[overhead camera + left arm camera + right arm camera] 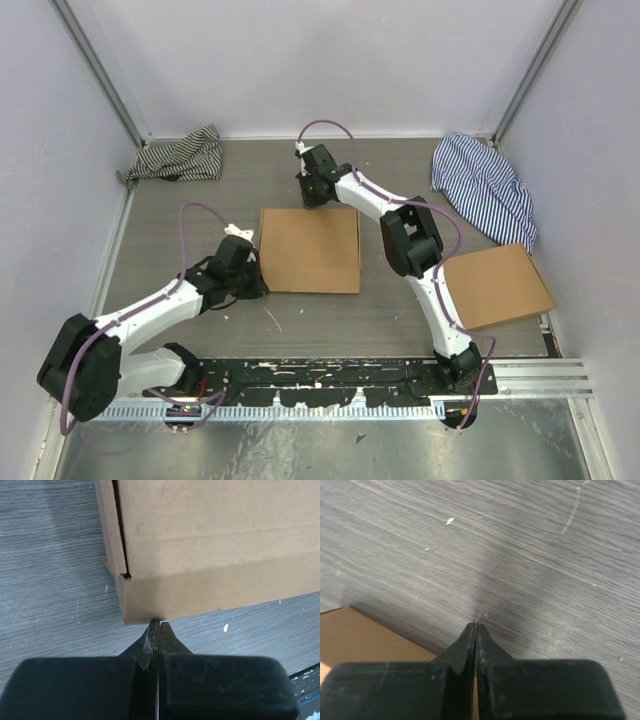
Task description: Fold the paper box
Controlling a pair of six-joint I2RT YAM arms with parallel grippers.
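Observation:
The paper box point(310, 250) stands folded into a shallow closed brown box in the middle of the table. My left gripper point(258, 282) is at its near left corner. In the left wrist view the left gripper point(159, 624) is shut and empty, its tips touching the bottom edge of the paper box's point(215, 545) side wall next to a corner. My right gripper point(318, 200) is at the box's far edge. In the right wrist view the right gripper point(475, 625) is shut with nothing in it, over bare table, with a piece of the paper box point(365, 640) at lower left.
A stack of flat brown cardboard point(497, 285) lies at the right beside the right arm. One striped cloth point(178, 155) is bunched in the far left corner and another striped cloth point(485, 185) lies at the far right. Walls enclose three sides of the table.

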